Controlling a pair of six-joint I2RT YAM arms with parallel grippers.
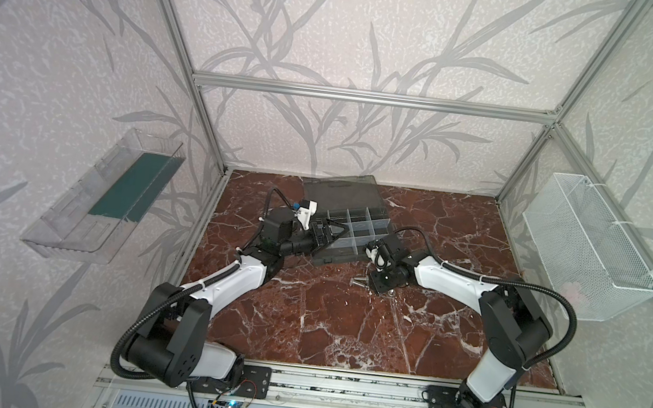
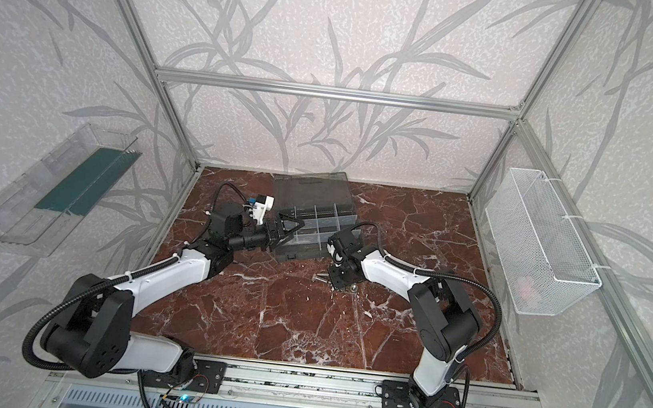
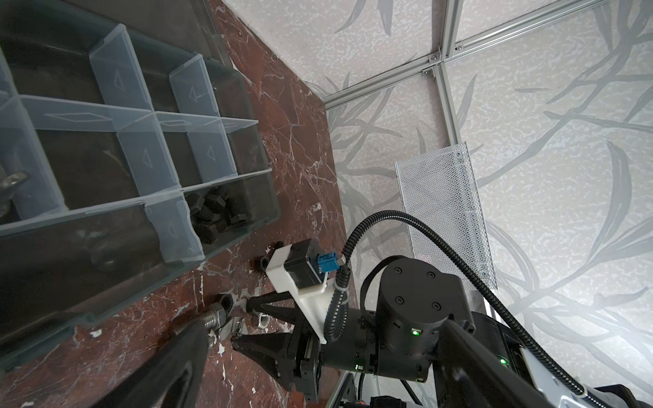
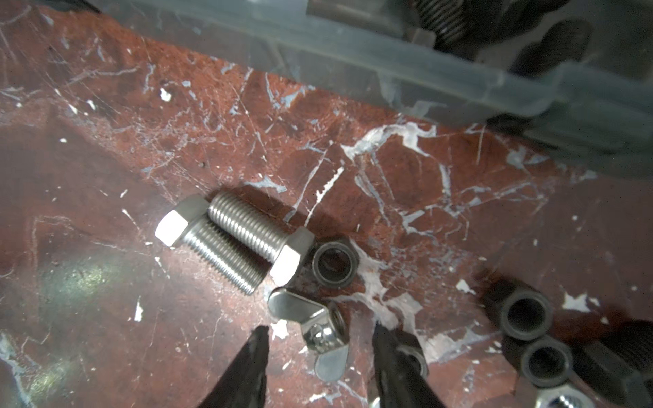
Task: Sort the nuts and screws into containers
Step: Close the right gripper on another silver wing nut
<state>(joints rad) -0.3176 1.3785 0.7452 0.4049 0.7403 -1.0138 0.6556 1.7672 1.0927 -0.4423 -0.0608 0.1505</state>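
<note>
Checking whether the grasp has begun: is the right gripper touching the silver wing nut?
Apart. In the right wrist view the right gripper straddles the wing nut, jaws open, and bare table shows between each fingertip and the nut.

- Pale grey walls (image 1: 336,26) papered with darker leaf sprays.
- Aluminium frame (image 1: 370,97) along the corners.
- Red-brown, white-veined marble counter (image 1: 345,320).
- Clear tray (image 1: 76,222) on left wall, mesh basket (image 1: 587,251) on right.

**Bright, diffuse lighting; soft shadows, local glare and near-field blur.**
In both top views the wide-angle lens splays the frame posts (image 1: 171,7) towards the corners; the surface (image 1: 345,320) carries only faint shadows. In the right wrist view the silver bolts (image 4: 247,229) glare white, while the organizer case (image 4: 424,70) at 12 o'clock and the right hand (image 4: 319,328) at 6 o'clock are blurred.
</note>
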